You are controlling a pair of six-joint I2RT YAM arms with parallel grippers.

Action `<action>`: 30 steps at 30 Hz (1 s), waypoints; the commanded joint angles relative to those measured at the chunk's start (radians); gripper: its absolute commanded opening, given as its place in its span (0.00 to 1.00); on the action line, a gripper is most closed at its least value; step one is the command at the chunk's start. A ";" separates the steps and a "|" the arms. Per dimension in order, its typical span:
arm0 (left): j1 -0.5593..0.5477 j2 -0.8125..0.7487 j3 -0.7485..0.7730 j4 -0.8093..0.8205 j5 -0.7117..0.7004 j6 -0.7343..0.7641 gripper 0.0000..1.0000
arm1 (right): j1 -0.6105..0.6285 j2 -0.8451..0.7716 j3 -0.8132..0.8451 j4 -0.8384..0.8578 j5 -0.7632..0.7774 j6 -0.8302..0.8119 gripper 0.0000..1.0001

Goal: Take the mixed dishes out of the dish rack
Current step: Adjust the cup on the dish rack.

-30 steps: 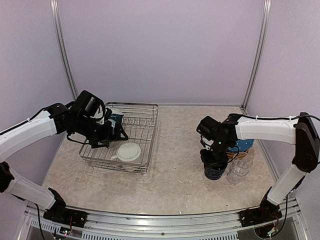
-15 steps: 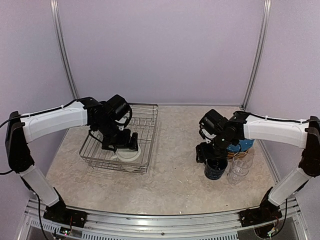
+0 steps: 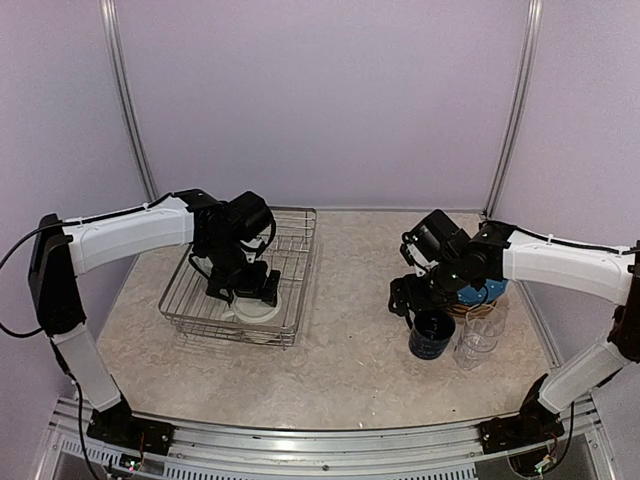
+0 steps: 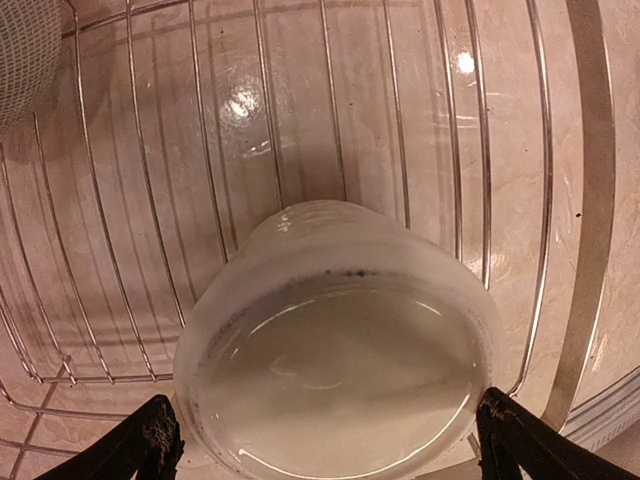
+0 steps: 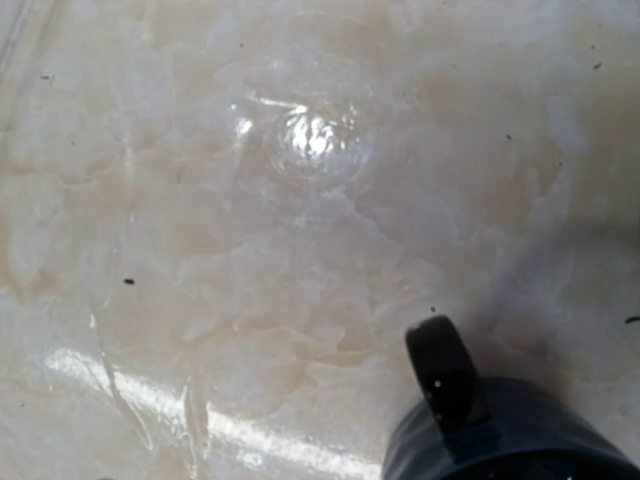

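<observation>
In the dish rack [image 3: 298,232], near its front edge, a cream mug [image 3: 260,306] stands upside down. My left gripper [image 3: 245,294] hangs open right over it. In the left wrist view its black fingertips [image 4: 152,447] stand on either side of the cream mug [image 4: 340,350], apart from its wall, above the dish rack's wires [image 4: 592,200]. A navy mug [image 3: 432,335] stands free on the table at the right. My right gripper [image 3: 413,297] is open just above and left of it, holding nothing. The right wrist view shows only the navy mug [image 5: 500,435] and its handle, with no fingers in view.
Two clear drinking glasses [image 3: 481,338] stand right of the navy mug. Behind them is a blue dish on top of orange-brown ones [image 3: 483,291]. The table [image 3: 350,360] is pale marbled stone, with a metal frame rail along its near edge.
My right gripper opened, let go of the navy mug and rose a little to the left. My left arm came down over the cream mug.
</observation>
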 commanded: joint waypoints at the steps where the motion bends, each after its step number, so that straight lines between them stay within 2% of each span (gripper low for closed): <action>1: -0.004 0.045 0.038 -0.073 -0.107 0.008 0.99 | 0.008 -0.035 -0.033 0.032 0.012 0.000 0.86; 6: 0.038 0.077 0.008 -0.011 -0.098 -0.003 0.97 | 0.007 -0.050 -0.035 0.025 0.017 0.008 0.87; 18: 0.166 0.049 -0.023 0.152 -0.059 -0.079 0.76 | 0.008 -0.067 -0.042 0.048 -0.002 0.034 0.87; 25: 0.173 0.045 -0.013 0.141 -0.092 -0.093 0.67 | 0.008 -0.064 -0.030 0.060 -0.009 0.038 0.87; 28: 0.172 0.003 -0.037 0.144 -0.072 -0.098 0.67 | 0.008 -0.066 -0.033 0.065 -0.011 0.042 0.87; 29: 0.171 -0.014 -0.050 0.146 -0.063 -0.100 0.69 | 0.008 -0.067 -0.039 0.069 -0.011 0.044 0.87; 30: 0.170 -0.040 -0.064 0.148 -0.055 -0.099 0.76 | 0.006 -0.067 -0.043 0.071 -0.012 0.045 0.87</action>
